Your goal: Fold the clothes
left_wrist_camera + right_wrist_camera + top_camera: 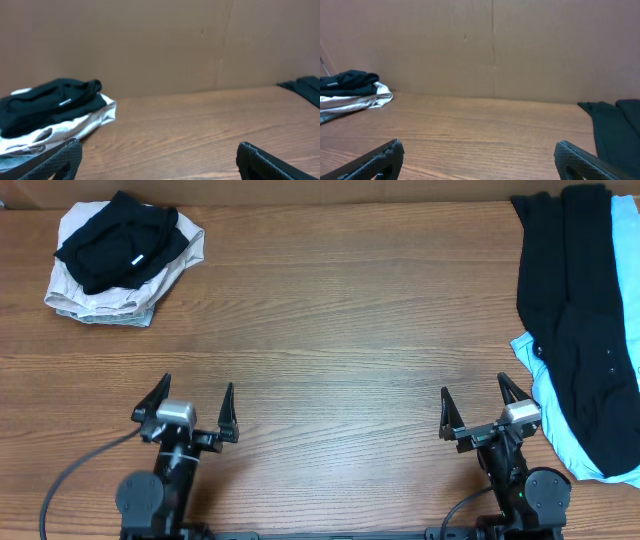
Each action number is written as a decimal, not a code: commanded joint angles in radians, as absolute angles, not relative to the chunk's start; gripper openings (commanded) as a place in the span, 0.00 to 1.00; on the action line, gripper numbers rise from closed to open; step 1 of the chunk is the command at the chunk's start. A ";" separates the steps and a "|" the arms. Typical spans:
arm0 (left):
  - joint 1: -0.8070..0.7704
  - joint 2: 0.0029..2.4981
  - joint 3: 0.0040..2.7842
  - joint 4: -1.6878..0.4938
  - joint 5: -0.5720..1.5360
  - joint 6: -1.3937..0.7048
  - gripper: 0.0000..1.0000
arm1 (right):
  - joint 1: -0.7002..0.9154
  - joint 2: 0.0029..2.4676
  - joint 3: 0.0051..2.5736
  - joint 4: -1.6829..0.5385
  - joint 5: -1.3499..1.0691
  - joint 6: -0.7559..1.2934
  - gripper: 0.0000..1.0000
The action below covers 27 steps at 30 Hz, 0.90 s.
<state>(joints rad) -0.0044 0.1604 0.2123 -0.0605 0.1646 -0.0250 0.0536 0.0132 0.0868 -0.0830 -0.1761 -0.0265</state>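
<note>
While both arms are moving at the near edge of the brown wood-grain tabletop (340,310), nothing is in hand. The left arm's fingers (152,400) are spread wide over bare wood, and the right arm's fingers (445,415) are wide and empty too.

The step looks like the gap between garments. A folded black cloth garment with a small white tag (120,240) lies on a folded pale beige-white cloth stack (100,305) in the far left corner, well apart from either arm.

The unfolded work is at the right edge — a large plain black soft garment (570,300), draped loosely from the far side down toward the right arm. It lies over a light-blue tee (538,385) that peeks out on both sides.

My read: the next move is a pick from that heap, probably the black one since it's on top. The right arm is nearest — it needs to swing out right, pinch a single layer at an edge and drag it to the open middle to lay flat. The risk is snagging the tee along with it.
</note>
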 commanded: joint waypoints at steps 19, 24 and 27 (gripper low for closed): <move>0.000 1.065 0.981 -0.411 0.367 -0.029 1.00 | 0.050 0.518 0.661 -0.426 -0.199 0.004 1.00; 0.000 1.118 1.009 -0.410 0.366 -0.029 1.00 | 0.050 0.742 0.855 -0.577 -0.250 0.004 1.00; 0.000 1.146 1.009 -0.411 0.348 -0.023 1.00 | 0.050 0.865 0.937 -0.644 -0.278 0.004 1.00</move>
<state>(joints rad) -0.0048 1.1149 0.9833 -0.4118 0.3454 -0.0277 0.0528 0.7574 0.8459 -0.6060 -0.2298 -0.0006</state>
